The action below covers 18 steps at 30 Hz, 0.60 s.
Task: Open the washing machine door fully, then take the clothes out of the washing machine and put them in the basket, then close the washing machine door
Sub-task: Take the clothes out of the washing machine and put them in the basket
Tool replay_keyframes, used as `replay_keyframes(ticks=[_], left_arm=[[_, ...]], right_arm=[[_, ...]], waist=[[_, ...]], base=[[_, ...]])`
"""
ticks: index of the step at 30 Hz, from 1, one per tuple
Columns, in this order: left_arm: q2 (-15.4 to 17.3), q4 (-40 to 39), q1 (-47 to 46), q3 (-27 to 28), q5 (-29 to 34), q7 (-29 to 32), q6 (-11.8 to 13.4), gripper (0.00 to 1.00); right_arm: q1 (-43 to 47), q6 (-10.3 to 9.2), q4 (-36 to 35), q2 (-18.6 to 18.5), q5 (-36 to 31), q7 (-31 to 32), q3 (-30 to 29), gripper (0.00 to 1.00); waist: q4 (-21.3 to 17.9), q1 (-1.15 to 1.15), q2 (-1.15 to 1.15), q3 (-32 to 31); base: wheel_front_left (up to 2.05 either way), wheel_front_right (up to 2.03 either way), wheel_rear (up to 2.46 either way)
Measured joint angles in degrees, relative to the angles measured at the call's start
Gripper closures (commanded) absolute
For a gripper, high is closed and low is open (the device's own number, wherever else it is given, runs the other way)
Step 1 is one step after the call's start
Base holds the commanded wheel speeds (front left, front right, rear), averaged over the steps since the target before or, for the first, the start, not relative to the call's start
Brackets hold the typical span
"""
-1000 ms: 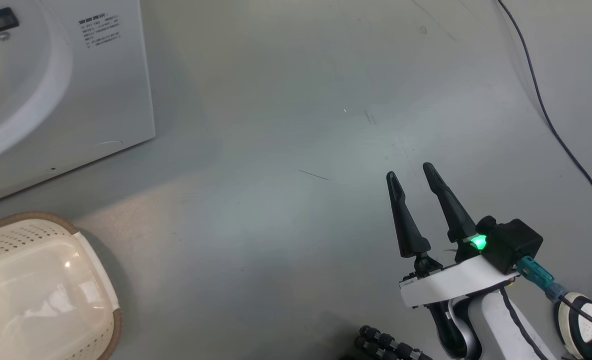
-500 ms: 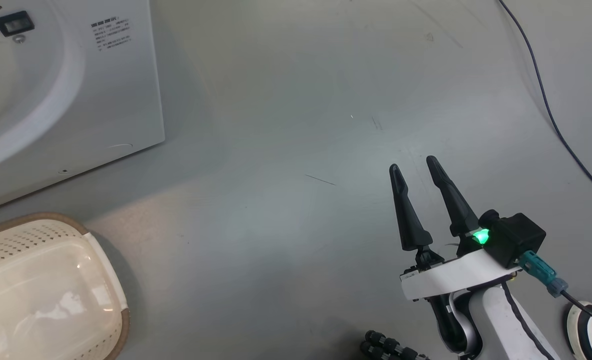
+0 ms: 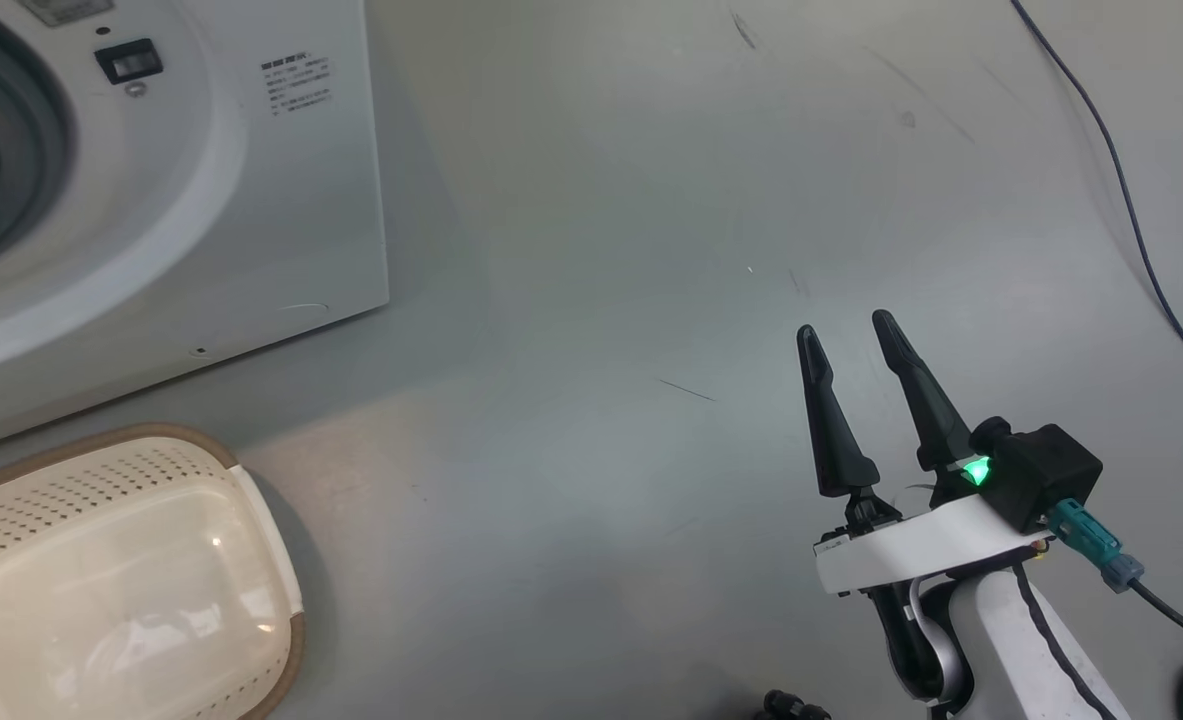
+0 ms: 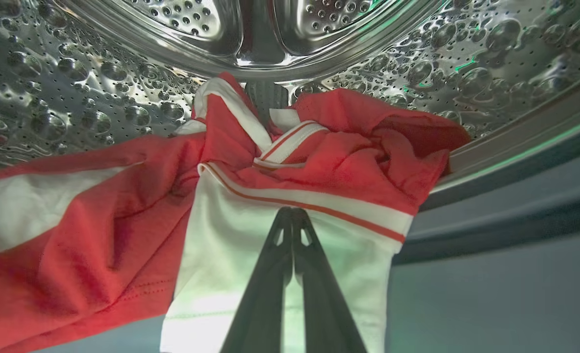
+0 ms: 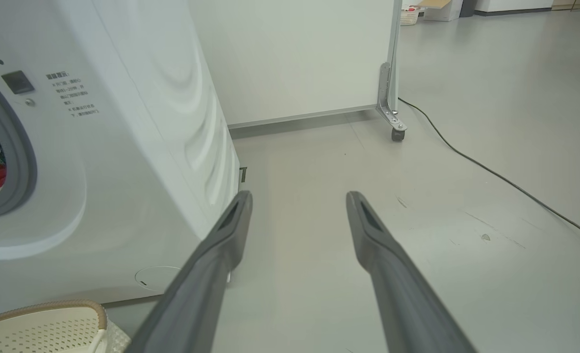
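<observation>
Red clothes [image 4: 98, 220] in one heap, one basket [image 3: 81, 490].

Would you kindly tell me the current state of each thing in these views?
washing machine: mouth uncovered.
clothes: lying in the drum.
basket: on the floor, empty where visible.
left gripper: shut, tips against the clothes.
right gripper: open, holding nothing.

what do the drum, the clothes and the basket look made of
Drum: looks like polished steel, mirror-bright, punched with holes.
Clothes: soft fabric, likely knit, matte, creased and folded.
Basket: seemingly cream plastic, glossy inside, perforated wall, brown woven-look rim.
</observation>
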Motion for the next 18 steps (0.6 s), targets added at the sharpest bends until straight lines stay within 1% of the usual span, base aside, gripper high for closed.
replay_keyframes(ticks=[4, 6, 7, 9, 12, 16, 18], left_arm=[[-1.0, 0.6, 0.6, -0.6, -0.1, -1.4, -1.3, 1.00], [-1.5, 0.8, 1.2, -1.1, -0.2, -2.4, -2.5, 1.00], [-1.5, 0.8, 1.2, -1.1, -0.2, -2.4, -2.5, 1.00], [-2.1, 0.9, 2.0, -1.4, -0.5, -3.5, -3.8, 1.00], [-3.5, 0.9, 3.2, -1.9, -0.5, -5.3, -5.3, 1.00], [-5.8, 0.8, 5.8, -3.1, -0.7, -8.6, -6.7, 1.00], [-6.9, 0.8, 6.9, -3.1, -2.0, -9.7, -6.8, 1.00]], right_arm=[[0.0, 0.04, 0.5, 0.0, -0.5, 0.0, -0.5, 0.00], [0.0, 0.07, 0.8, 0.0, -0.9, 0.0, -0.6, 0.00], [0.0, 0.07, 0.8, 0.0, -0.9, 0.0, -0.6, 0.00], [0.0, 0.07, 1.0, 0.0, -1.0, 0.0, -0.9, 0.00], [0.0, 0.07, 1.2, -0.1, -1.2, 0.0, -1.8, 0.00], [0.2, 0.15, 1.6, -1.1, -1.8, 0.0, -2.9, 0.00], [0.2, 0.15, 1.8, -1.5, -1.9, 0.0, -3.3, 0.00]], waist=[[1.3, 0.00, 0.00, -1.1], [1.9, 0.00, 0.00, -1.8], [1.9, 0.00, 0.00, -1.8], [2.6, 0.00, 0.00, -2.4], [3.7, 0.00, 0.00, -3.5], [5.9, 0.00, 0.00, -5.4], [6.8, 0.00, 0.00, -6.2]], base=[[0.00, 0.00, 0.00], [0.00, 0.00, 0.00], [0.00, 0.00, 0.00], [0.00, 0.00, 0.00], [0.00, 0.00, 0.00], [0.00, 0.00, 0.00], [0.00, 0.00, 0.00]])
